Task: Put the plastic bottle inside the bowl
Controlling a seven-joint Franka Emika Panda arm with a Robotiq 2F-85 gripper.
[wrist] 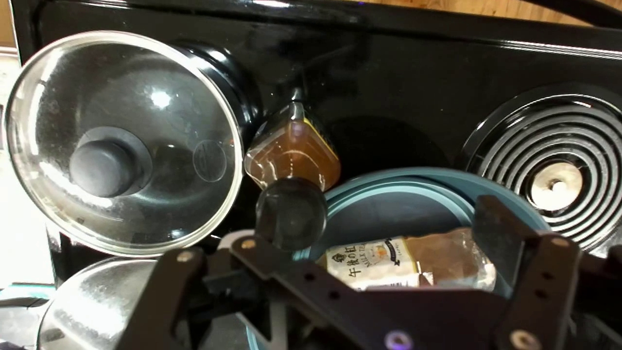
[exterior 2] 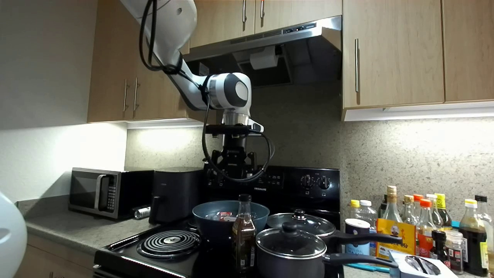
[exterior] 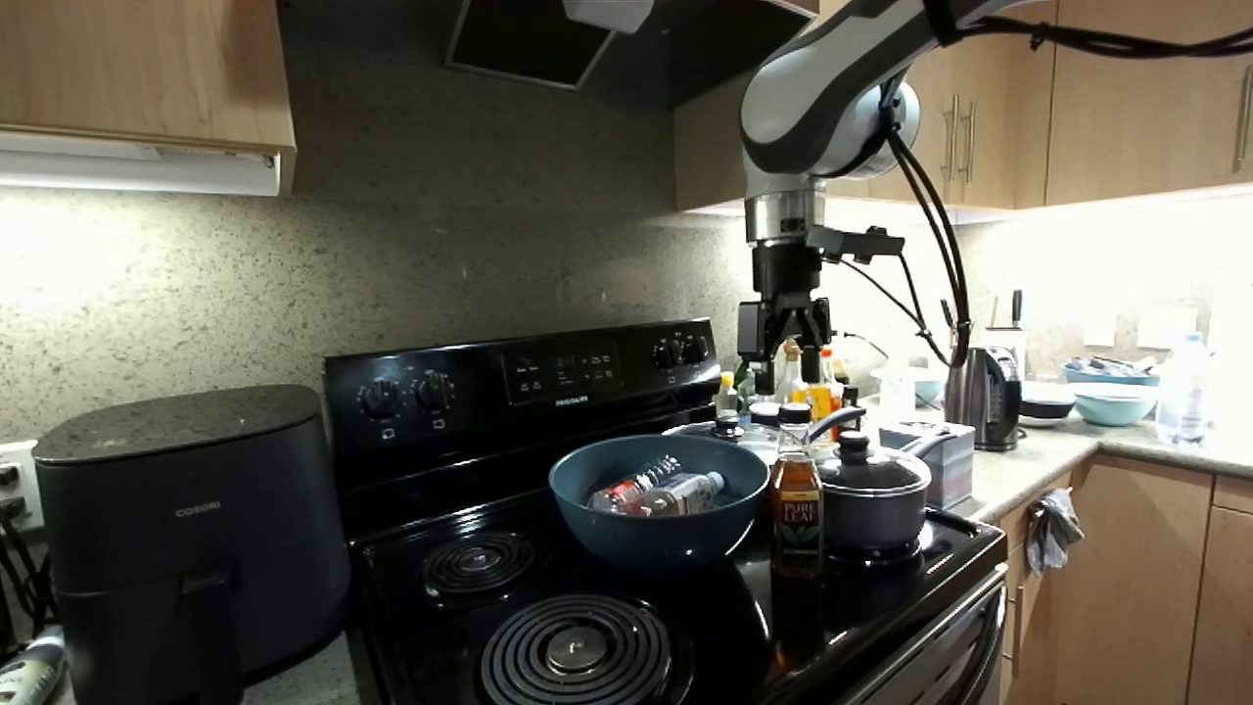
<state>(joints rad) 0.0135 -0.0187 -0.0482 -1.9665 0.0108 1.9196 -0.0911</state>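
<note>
The plastic bottle (exterior: 798, 509) is amber-brown with a dark cap and a Pure Leaf label. It stands upright on the stove beside the bowl, and also shows in an exterior view (exterior 2: 244, 235) and from above in the wrist view (wrist: 295, 155). The wide dark blue bowl (exterior: 636, 539), also in an exterior view (exterior 2: 214, 227) and the wrist view (wrist: 423, 176), holds other bottles, including a milk tea bottle (wrist: 388, 262). My gripper (exterior: 786, 374) points down, fingers apart and empty, above the bowl area. In the wrist view (wrist: 384, 218) the bottle cap overlaps the left finger.
A grey lidded pot (exterior: 874, 504) stands close beside the bottle, and a second lidded pan (exterior 2: 301, 224) sits behind it; handles stick out sideways. A black air fryer (exterior: 191, 539) stands at the stove's side. The range hood (exterior 2: 266, 50) hangs above. Condiment bottles (exterior 2: 424, 220) crowd the counter.
</note>
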